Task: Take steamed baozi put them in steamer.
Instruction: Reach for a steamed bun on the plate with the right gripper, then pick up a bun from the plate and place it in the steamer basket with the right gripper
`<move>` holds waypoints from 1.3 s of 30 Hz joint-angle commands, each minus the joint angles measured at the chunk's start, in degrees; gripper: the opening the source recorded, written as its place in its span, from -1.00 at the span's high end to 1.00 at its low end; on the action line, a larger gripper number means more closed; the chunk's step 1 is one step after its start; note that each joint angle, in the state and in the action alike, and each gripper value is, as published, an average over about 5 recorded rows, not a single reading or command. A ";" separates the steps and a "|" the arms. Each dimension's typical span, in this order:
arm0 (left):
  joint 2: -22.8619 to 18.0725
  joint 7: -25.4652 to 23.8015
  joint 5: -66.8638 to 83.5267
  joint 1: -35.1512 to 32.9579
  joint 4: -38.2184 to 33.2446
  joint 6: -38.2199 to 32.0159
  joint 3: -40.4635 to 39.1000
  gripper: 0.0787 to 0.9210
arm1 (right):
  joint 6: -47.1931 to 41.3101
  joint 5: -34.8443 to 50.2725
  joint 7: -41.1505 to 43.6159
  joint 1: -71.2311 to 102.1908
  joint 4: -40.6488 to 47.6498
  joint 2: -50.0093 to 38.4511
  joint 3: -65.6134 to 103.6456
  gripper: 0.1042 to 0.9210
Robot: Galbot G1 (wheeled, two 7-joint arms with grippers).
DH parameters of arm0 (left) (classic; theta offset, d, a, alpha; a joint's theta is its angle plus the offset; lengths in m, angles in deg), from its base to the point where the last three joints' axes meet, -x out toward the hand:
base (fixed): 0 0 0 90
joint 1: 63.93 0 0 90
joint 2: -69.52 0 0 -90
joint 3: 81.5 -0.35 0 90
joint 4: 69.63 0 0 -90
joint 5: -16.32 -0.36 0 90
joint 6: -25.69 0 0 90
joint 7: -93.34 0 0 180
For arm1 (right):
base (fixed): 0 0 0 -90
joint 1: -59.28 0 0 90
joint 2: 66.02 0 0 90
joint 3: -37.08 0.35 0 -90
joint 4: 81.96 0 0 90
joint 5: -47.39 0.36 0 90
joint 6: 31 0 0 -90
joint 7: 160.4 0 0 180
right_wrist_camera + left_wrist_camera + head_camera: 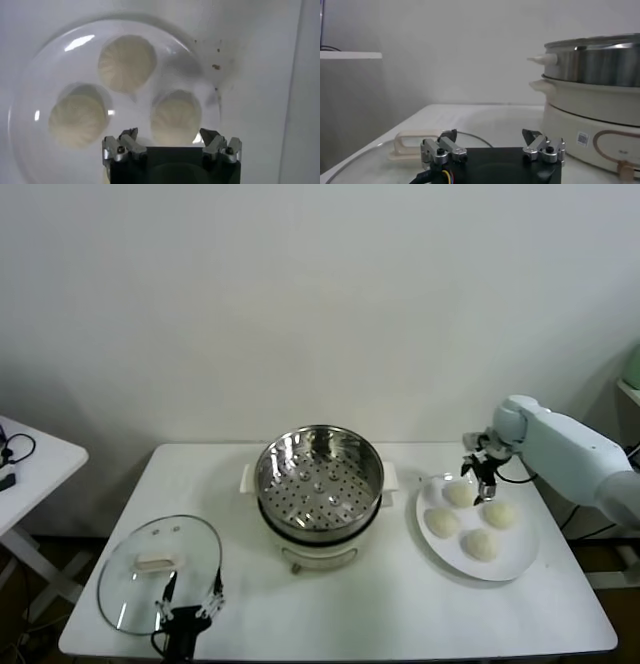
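Four cream-white baozi lie on a white plate [522, 556] at the right: back-left [459, 493], back-right [500, 514], front-left [441, 522], front-right [481, 545]. My right gripper [478, 482] hovers open just above the back-left bun, not touching it. In the right wrist view the open gripper [169, 134] stands over one bun [176, 116], with two others [126, 62] [78, 120] beyond. The shiny steamer [320, 474] with its perforated tray stands empty at the table's middle. My left gripper [190, 596] is parked open at the front left.
A round glass lid [160, 569] with a pale handle [412, 142] lies at the front left, under my left gripper [490, 134]. The steamer's white base [600, 107] shows close by in the left wrist view. A second white table [30, 464] stands at far left.
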 commanded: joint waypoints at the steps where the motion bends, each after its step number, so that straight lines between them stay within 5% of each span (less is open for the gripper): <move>1: -0.13 0.19 -0.07 0.08 0.60 -0.20 -0.03 -0.77 | 1.50 -6.91 -1.45 3.61 4.59 2.05 4.41 -0.76; 21: 0.08 0.81 -0.04 0.07 0.60 -0.03 0.09 -0.77 | 3.30 -7.95 -3.64 5.50 7.74 5.03 10.92 -0.74; 30: 0.01 0.93 -0.02 0.34 0.92 0.09 0.13 -0.77 | 3.40 -5.86 -1.86 3.61 6.29 4.00 9.29 -0.27; 39: 0.03 1.06 -0.07 0.12 0.95 0.15 0.67 -0.77 | 6.40 9.12 0.71 -12.17 -2.40 1.15 -5.95 -0.20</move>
